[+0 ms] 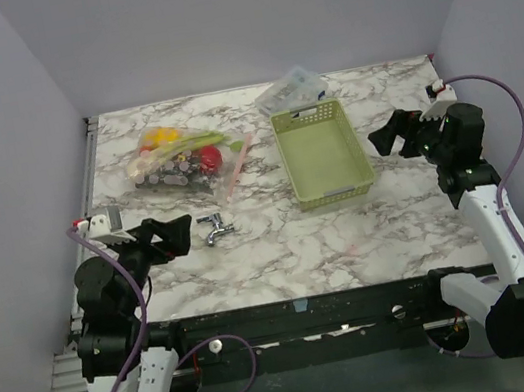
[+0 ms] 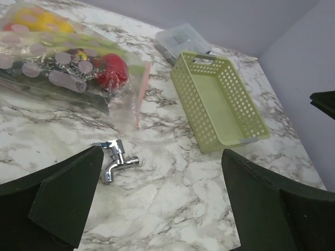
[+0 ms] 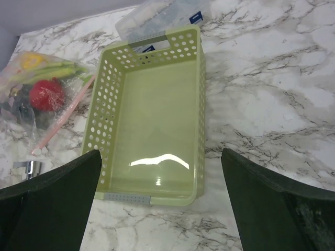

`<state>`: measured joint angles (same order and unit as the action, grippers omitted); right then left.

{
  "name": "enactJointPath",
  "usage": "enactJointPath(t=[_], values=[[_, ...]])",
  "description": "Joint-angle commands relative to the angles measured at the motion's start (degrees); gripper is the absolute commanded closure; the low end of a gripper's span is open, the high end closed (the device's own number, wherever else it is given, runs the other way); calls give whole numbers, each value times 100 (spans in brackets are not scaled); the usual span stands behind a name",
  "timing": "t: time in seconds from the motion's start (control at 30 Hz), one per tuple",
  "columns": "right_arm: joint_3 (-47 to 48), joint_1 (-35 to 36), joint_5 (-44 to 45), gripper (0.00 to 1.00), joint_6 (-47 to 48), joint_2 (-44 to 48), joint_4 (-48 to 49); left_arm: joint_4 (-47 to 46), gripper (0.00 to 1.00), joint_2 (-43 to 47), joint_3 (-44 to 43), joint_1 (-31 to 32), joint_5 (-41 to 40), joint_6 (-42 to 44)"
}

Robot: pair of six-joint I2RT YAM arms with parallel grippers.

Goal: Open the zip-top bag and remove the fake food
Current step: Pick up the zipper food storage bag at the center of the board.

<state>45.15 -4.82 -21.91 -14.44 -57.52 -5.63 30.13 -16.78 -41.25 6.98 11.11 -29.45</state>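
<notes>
Your left gripper (image 1: 174, 236) and right gripper (image 1: 390, 139) both stand wide open, holding and touching nothing, one on either side of the work. The zip-top bag (image 1: 227, 169) lies left of the basket (image 1: 285, 161), apparently unopened, with the fake food (image 1: 206, 157) inside and its pink strip toward the basket, probably within reach of both arms.

the zip-top bag (image 1: 186, 158) with the fake food (image 1: 205, 157) in it lies left of the basket (image 1: 324, 155), a box (image 1: 292, 89) behind that basket, a tap (image 1: 215, 229) before the bag.

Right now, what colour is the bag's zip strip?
Pinkish. The zip strip of the zip-top bag shows best in the right wrist view.
</notes>
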Motion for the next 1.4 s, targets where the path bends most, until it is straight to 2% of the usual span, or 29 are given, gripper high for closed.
enactJointPath(t=[0.0, 0.1, 0.2, 0.37, 0.53, 0.63, 0.83, 1.03, 1.37], values=[[-91, 10, -34, 0, -21, 78, 123, -224, 1, -182, 248, 5, 700, -487], [-150, 11, -224, 0, 209, 88, 157, -592, 1, -369, 494, 5, 1116, -923], [-295, 13, -697, 0, 840, 119, 151, -969, 1, -656, 710, 12, 1431, -1265], [-436, 10, -1166, 0, 1686, 59, 40, -1460, 1, -1197, 900, 8, 1419, -1624], [-693, 11, -2427, 0, 2441, 180, -65, -2533, 1, -1989, 1148, 5, 1491, -1980], [-713, 8, -2844, 0, 2818, 208, -272, -3158, 1, -2657, 1183, 5, 1473, -2084], [-554, 8, -3060, 0, 3149, 135, -659, -4057, 1, -4189, 1149, 5, 1178, -2313], [-464, 9, -3133, 0, 3166, 24, -747, -4358, 1, -5271, 920, 134, 466, -2467], [-513, 12, -3053, 0, 3293, 77, -747, -5782, 19, -6856, 879, 181, 553, -3199]])
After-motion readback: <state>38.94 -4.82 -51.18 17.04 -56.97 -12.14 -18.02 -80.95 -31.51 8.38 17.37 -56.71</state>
